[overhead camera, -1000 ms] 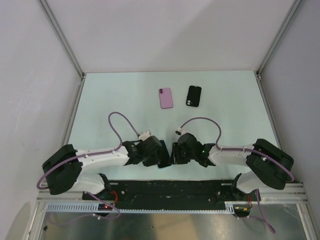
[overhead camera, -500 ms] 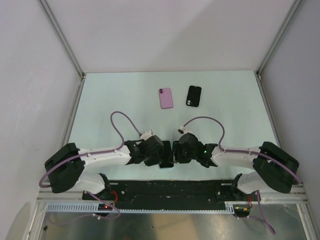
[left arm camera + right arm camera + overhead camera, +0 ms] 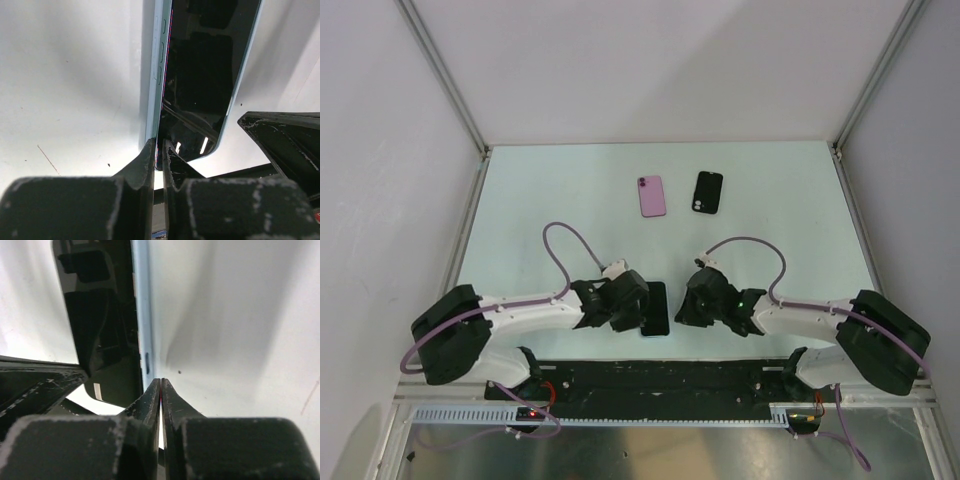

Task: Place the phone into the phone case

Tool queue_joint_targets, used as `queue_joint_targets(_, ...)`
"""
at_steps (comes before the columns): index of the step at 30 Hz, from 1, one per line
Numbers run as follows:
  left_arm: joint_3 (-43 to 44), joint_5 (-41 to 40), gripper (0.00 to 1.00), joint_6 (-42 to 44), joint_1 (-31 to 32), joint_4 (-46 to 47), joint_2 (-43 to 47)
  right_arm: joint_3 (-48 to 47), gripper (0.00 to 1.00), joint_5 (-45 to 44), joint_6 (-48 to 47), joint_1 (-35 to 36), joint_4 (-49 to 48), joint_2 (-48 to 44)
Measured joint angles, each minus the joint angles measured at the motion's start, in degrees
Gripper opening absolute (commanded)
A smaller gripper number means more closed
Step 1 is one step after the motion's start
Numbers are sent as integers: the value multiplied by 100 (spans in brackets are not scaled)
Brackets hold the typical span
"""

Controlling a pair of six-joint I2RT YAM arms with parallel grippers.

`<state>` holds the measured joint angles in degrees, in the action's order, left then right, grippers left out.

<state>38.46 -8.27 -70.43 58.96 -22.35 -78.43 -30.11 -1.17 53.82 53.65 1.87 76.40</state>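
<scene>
A phone with a dark screen and a pale blue frame (image 3: pixel 656 306) lies near the table's front edge, between the two arms. My left gripper (image 3: pixel 642 312) is shut on its near corner; in the left wrist view the phone (image 3: pixel 200 75) runs away from the gripper (image 3: pixel 159 148). My right gripper (image 3: pixel 691 309) is shut and empty, a little to the right of the phone. In the right wrist view the gripper (image 3: pixel 161 383) sits just beside the phone's edge (image 3: pixel 100 315). A black phone case (image 3: pixel 708 191) lies flat at the far middle of the table.
A pink phone-shaped item (image 3: pixel 652 196) lies left of the black case. The black rail (image 3: pixel 660 378) runs along the table's near edge, just in front of both grippers. Grey walls and metal posts close in the table on three sides.
The grippers were together over the phone a second ago. My right gripper has drawn back to the right, which uncovers the phone. My left gripper stays at the phone's left side.
</scene>
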Motion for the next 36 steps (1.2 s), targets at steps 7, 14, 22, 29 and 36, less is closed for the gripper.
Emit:
queue_joint_targets(7,107,31,3,15,24,-7,-116,236,0,-70,107,2,162,-96)
queue_joint_targets(14,214,66,0,46,57,-35,-225,212,0,125,149,142,-122,129)
queue_joint_targets(22,505,48,0,127,81,-431,-455,103,0,81,166,162,-262,350)
queue_joint_targets(29,667,31,0,146,114,-573,-688,79,0,70,164,162,-236,400)
queue_joint_targets(36,649,4,0,142,131,-560,-763,66,0,68,162,162,-219,417)
